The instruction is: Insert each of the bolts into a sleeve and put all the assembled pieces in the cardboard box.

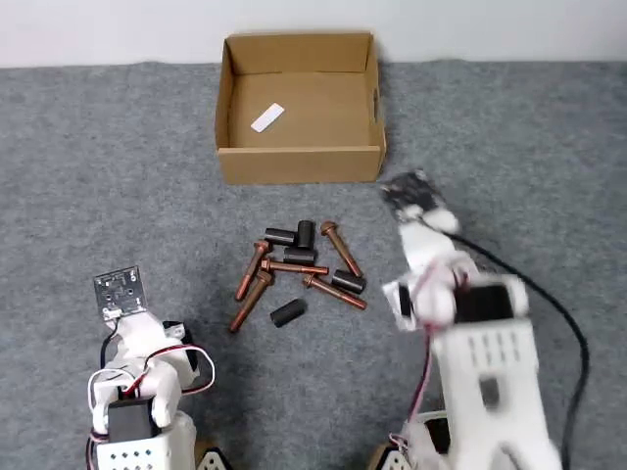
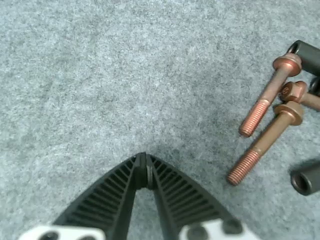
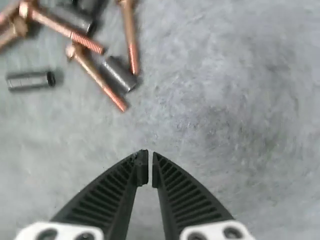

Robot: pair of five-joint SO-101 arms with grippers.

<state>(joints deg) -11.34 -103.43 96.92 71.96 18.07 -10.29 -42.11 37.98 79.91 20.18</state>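
Lying heaped — bolts (image 1: 294,266) | between left pincer (image 2: 146,167) and right pincer (image 3: 150,165) | untouched

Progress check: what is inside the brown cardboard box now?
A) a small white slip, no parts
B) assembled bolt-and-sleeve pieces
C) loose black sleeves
A: the brown cardboard box holds a small white slip; the copper-coloured bolts and black sleeves lie loose on the grey mat outside it.

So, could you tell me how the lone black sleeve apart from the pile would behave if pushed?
The sleeve, a short cylinder on its side, would probably roll if pushed sideways, though the fuzzy mat may slow it. It looks rigid and smooth, perhaps slippery.
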